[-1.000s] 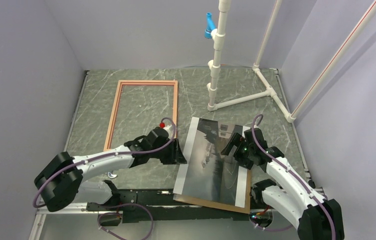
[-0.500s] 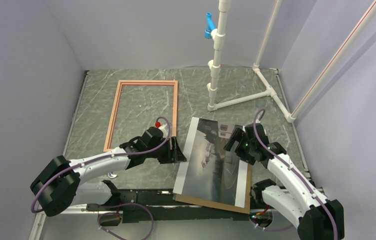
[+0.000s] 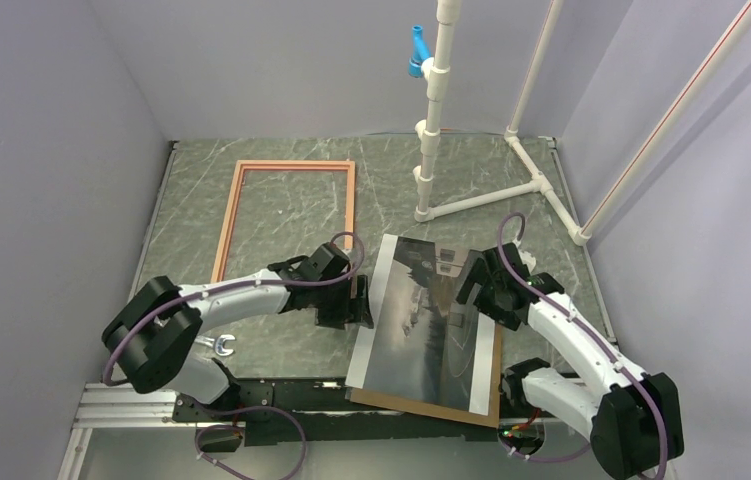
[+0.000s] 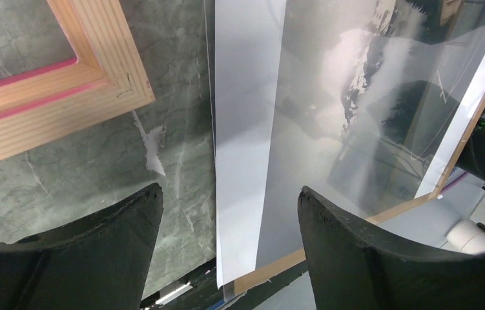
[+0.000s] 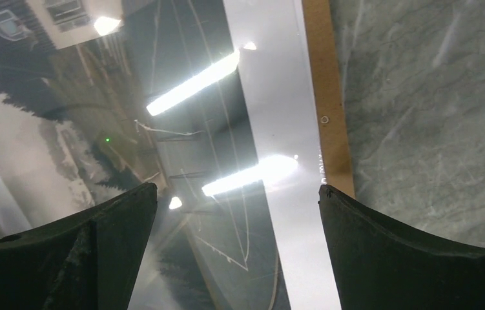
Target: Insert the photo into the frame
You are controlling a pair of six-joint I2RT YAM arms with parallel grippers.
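**Photo not yet gripped, frame unfilled**

On the worktop (image 3: 551, 250) the frame (image 3: 296, 163) is laid flat. The photo (image 3: 421, 320) is seen right of the frame and nearer the arms, face up on a brown board (image 5: 320, 97). Both pincers are spread wide with nothing gripped. The left pincer (image 4: 227, 200) is over the photo's frame-side white band, the right pincer (image 5: 236, 194) over the band farthest from the frame. The pick-up is still to be done; next, a thin edge must be raised and pinched.

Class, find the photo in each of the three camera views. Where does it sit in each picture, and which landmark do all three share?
Top external: the photo lies right of centre, between the two arms.
Left wrist: the photo fills the right half.
Right wrist: the photo covers the left and centre.
Shared landmark: the brown backing board under it, showing along its edge.
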